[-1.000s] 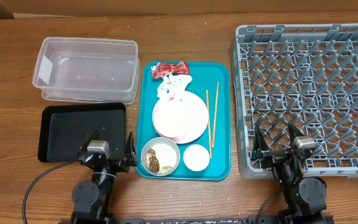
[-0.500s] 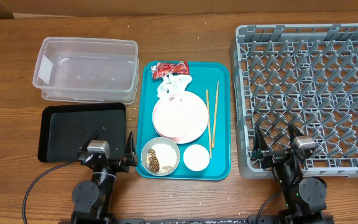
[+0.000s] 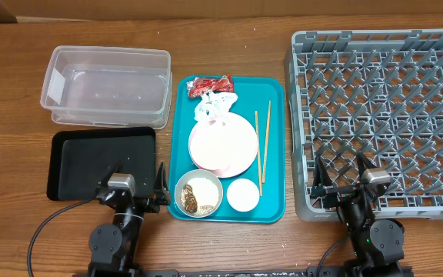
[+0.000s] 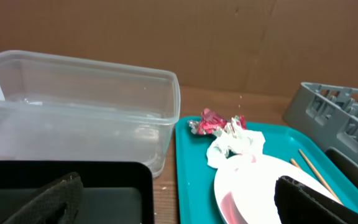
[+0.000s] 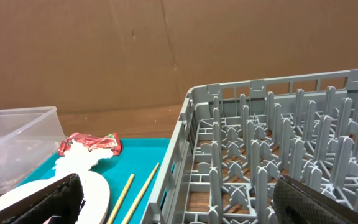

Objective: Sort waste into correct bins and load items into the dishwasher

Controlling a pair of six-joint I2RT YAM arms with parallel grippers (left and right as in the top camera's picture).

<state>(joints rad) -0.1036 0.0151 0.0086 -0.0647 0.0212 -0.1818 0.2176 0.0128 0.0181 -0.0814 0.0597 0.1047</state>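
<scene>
On the teal tray (image 3: 271, 204) lie a red wrapper (image 3: 210, 85), a white napkin (image 3: 214, 108), a pale-pink plate (image 3: 223, 144), wooden chopsticks (image 3: 262, 149), a bowl with rice and brown scraps (image 3: 198, 195) and a small white cup (image 3: 243, 195). The clear tub (image 3: 106, 85) and black tray (image 3: 102, 161) sit left of it; the grey dish rack (image 3: 383, 115) sits right. My left gripper (image 3: 133, 190) is open and empty near the black tray's front right corner. My right gripper (image 3: 346, 178) is open and empty over the rack's front edge. No pink bowl shows.
The wooden table (image 3: 14, 115) extends left of the bins. A brown cardboard wall (image 5: 166, 50) stands behind the table. In the left wrist view the tub (image 4: 73, 106), wrapper (image 4: 213, 121) and plate (image 4: 253, 190) lie ahead.
</scene>
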